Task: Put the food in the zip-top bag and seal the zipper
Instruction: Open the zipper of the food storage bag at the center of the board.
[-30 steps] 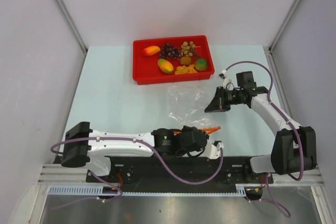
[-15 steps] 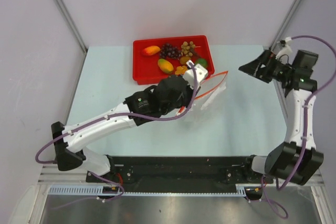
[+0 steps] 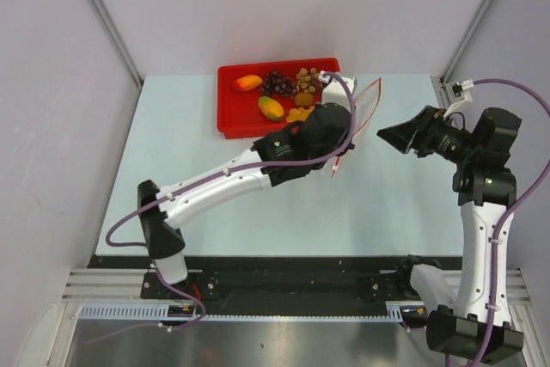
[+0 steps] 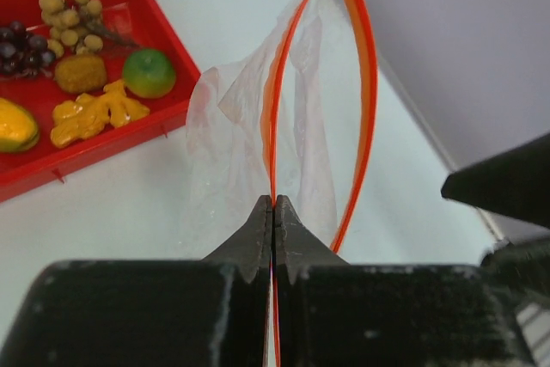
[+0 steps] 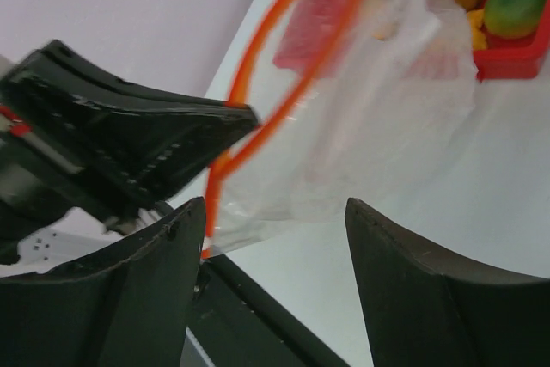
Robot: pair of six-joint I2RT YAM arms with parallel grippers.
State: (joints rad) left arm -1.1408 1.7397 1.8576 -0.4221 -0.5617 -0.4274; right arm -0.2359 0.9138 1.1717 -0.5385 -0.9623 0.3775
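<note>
My left gripper point(image 4: 273, 204) is shut on one lip of the zipper point(image 4: 275, 109) and holds the clear zip-top bag point(image 4: 232, 126) up off the table, right of the tray. The bag's mouth gapes, its other lip point(image 4: 368, 83) bowed outwards. In the top view the bag point(image 3: 361, 113) hangs between both grippers. My right gripper point(image 3: 388, 137) stands open and empty, pointing at the bag's mouth point(image 5: 284, 49) without touching it. The food lies in the red tray point(image 3: 249, 132): mangoes point(image 3: 271, 108), grapes point(image 3: 278, 83), a tan cluster point(image 3: 307, 76), a green fruit point(image 4: 148, 73), orange chunks point(image 4: 94, 113).
The tray sits at the table's far edge against the back wall. Metal frame posts point(image 3: 103, 19) rise at the rear corners. My left arm point(image 3: 215, 186) stretches diagonally across the table's middle. The right arm's base point(image 3: 464, 324) stands at the near right.
My left arm has lifted the bag from the middle of the table up beside the tray. The right gripper opened, swung out to the right, then came back towards the bag's mouth.
</note>
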